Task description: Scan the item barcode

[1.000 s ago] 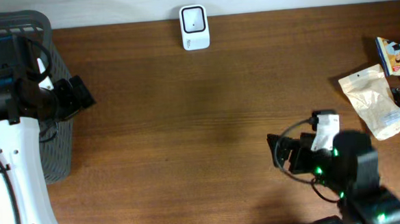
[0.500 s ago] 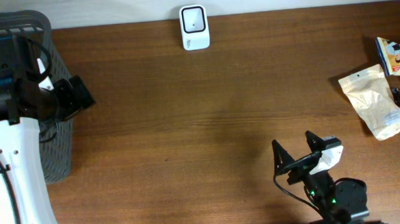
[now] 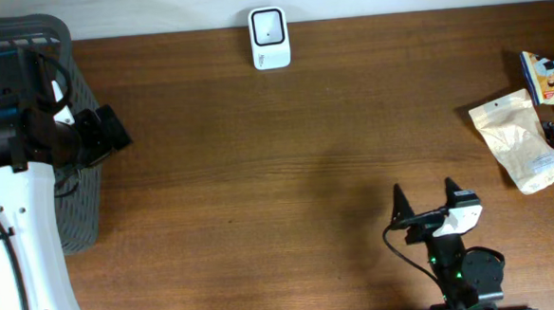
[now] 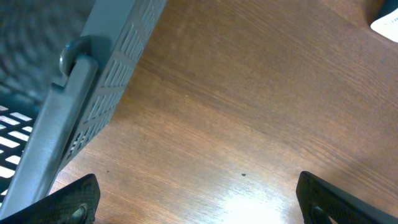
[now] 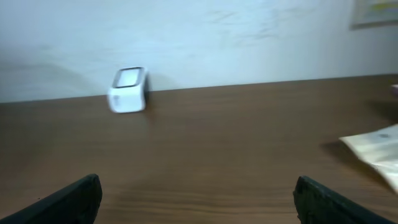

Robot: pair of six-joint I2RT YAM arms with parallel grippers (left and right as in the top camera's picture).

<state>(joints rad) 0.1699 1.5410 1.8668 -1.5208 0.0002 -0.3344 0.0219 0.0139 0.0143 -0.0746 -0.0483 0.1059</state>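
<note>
Wooden table [image 3: 259, 175]: scanner [image 3: 270, 38] at 12 o'clock, pouch [image 3: 517, 142], the likely item, at 3 o'clock. Right claw [image 3: 423, 195] at 5 o'clock and left claw [image 4: 199, 204] by basket [image 3: 82, 213] both gape, empty. Advice: pinch a pouch edge, leaving the barcode uncovered.

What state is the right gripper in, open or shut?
Open. The right gripper shows both fingers spread wide, only bare table between them; it holds nothing.

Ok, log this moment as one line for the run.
left gripper: open, empty, by basket | right gripper: open, empty, facing scanner | pouch: lying far right, not yet picked
</note>
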